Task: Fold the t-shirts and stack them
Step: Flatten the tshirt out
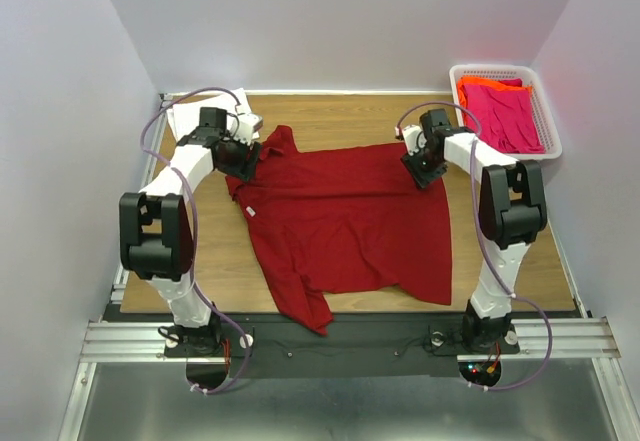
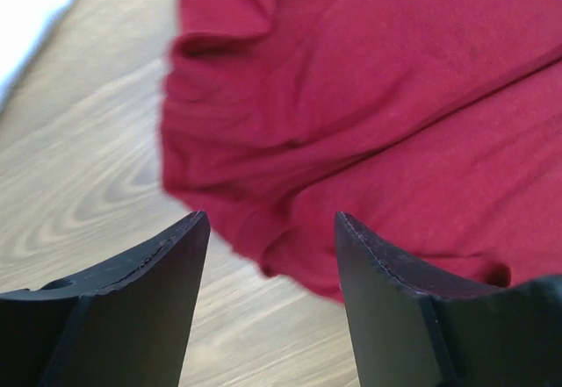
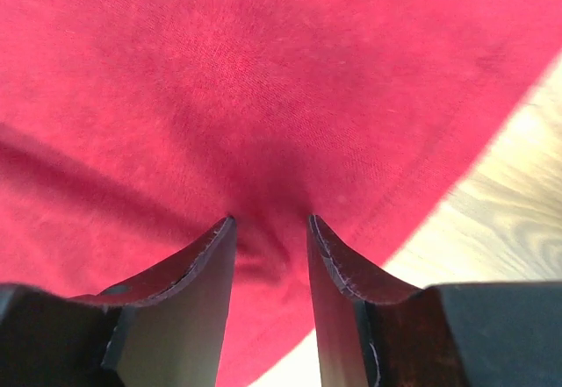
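The large dark red t-shirt (image 1: 350, 221) lies spread out on the wooden table, collar to the left. My left gripper (image 1: 243, 158) is open over its collar end. In the left wrist view (image 2: 270, 216) the shirt's rumpled edge (image 2: 369, 97) lies just ahead of the fingers, with bare wood under them. My right gripper (image 1: 422, 169) is at the shirt's far right corner. In the right wrist view (image 3: 270, 218) its jaws are partly open and pressed onto the red cloth (image 3: 263, 80), which puckers between them. A white shirt (image 1: 195, 113) lies at the back left.
A white lattice basket (image 1: 548, 121) stands at the back right and holds a bright pink shirt (image 1: 505, 116) and an orange one (image 1: 480, 83). Grey walls close in the table (image 1: 225, 261) on three sides.
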`<state>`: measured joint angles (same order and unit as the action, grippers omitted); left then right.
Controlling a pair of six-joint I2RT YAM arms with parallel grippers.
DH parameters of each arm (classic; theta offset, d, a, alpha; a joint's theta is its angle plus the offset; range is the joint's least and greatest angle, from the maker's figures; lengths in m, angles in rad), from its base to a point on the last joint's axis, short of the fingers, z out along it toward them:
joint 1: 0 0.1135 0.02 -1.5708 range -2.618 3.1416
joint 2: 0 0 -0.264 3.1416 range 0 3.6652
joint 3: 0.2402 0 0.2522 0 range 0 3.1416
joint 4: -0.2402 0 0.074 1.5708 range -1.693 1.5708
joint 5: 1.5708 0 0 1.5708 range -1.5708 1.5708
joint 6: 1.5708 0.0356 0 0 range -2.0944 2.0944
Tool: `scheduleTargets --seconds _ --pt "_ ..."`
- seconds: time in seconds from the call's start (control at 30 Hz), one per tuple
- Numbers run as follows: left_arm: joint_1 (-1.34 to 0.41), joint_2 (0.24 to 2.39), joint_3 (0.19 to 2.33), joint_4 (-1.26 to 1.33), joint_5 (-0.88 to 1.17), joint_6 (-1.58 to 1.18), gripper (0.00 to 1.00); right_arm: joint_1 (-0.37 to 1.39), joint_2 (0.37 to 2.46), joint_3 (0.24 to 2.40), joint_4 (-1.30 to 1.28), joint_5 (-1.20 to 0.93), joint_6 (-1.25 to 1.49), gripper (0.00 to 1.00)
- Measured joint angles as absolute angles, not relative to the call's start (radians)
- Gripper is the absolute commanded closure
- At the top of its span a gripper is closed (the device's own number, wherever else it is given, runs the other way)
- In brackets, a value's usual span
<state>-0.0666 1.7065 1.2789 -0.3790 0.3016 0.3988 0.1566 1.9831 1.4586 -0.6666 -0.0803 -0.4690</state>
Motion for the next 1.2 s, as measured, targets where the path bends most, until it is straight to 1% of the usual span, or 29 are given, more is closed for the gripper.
scheduleTargets --seconds 0.03,0.13,0.17,0.27,0.3,0.33,0.37,0.4,0.63,0.7,0.73,0.77,0.8,0.83,0.87,0.9,1.0,1.07,1.17,1.2 --pt "-0.081 1.727 1.279 -0.378 0.286 0.39 0.33 0.157 1.995 1.46 -0.666 -0.08 -0.466 0.56" --pt "-0.091 1.772 1.278 -0.383 0.239 0.377 0.42 0.157 2.024 1.478 -0.664 -0.076 -0.463 0.57" --pt "-0.088 1.784 1.275 -0.386 0.212 0.376 0.49 0.157 2.024 1.48 -0.665 -0.074 -0.462 0.57" --pt "-0.059 1.797 1.269 -0.398 0.173 0.376 0.66 0.157 2.037 1.493 -0.666 -0.058 -0.463 0.57" --pt "-0.043 1.8 1.269 -0.401 0.163 0.377 0.78 0.156 2.043 1.5 -0.672 -0.051 -0.464 0.57" --pt "-0.025 1.803 1.269 -0.403 0.157 0.381 0.84 0.157 2.049 1.507 -0.675 -0.045 -0.464 0.57" --pt "-0.004 1.81 1.271 -0.407 0.15 0.385 0.95 0.157 2.052 1.514 -0.678 -0.041 -0.464 0.57" --pt "0.017 1.817 1.273 -0.41 0.146 0.385 1.0 0.156 2.06 1.525 -0.681 -0.037 -0.464 0.57" --pt "0.125 1.915 1.349 -0.423 0.114 0.413 1.0 0.155 2.132 1.639 -0.689 -0.017 -0.458 0.57" --pt "0.137 1.925 1.372 -0.43 0.135 0.44 0.72 0.155 2.159 1.683 -0.687 -0.014 -0.449 0.55" --pt "0.138 1.92 1.38 -0.439 0.173 0.472 0.58 0.155 2.17 1.705 -0.685 -0.017 -0.446 0.5" --pt "0.137 1.909 1.38 -0.448 0.207 0.498 0.35 0.155 2.173 1.713 -0.682 -0.022 -0.442 0.46" --pt "0.133 1.895 1.38 -0.461 0.221 0.523 0.31 0.155 2.173 1.714 -0.68 -0.028 -0.438 0.43" --pt "0.124 1.864 1.378 -0.49 0.261 0.566 0.29 0.155 2.172 1.714 -0.681 -0.035 -0.437 0.39" --pt "0.106 1.816 1.363 -0.513 0.3 0.609 0.27 0.155 2.162 1.707 -0.683 -0.045 -0.432 0.37" --pt "0.088 1.771 1.351 -0.531 0.321 0.634 0.27 0.155 2.147 1.696 -0.69 -0.055 -0.429 0.36" --pt "-0.015 1.591 1.296 -0.567 0.373 0.719 0.27 0.152 2.04 1.628 -0.714 -0.085 -0.421 0.37" --pt "-0.126 1.485 1.248 -0.571 0.397 0.733 0.26 0.151 1.946 1.584 -0.733 -0.107 -0.415 0.4" --pt "-0.292 1.443 1.197 -0.568 0.42 0.731 0.26 0.151 1.81 1.521 -0.752 -0.148 -0.412 0.44" --pt "-0.319 1.447 1.188 -0.566 0.419 0.727 0.26 0.15 1.787 1.509 -0.755 -0.155 -0.412 0.45"
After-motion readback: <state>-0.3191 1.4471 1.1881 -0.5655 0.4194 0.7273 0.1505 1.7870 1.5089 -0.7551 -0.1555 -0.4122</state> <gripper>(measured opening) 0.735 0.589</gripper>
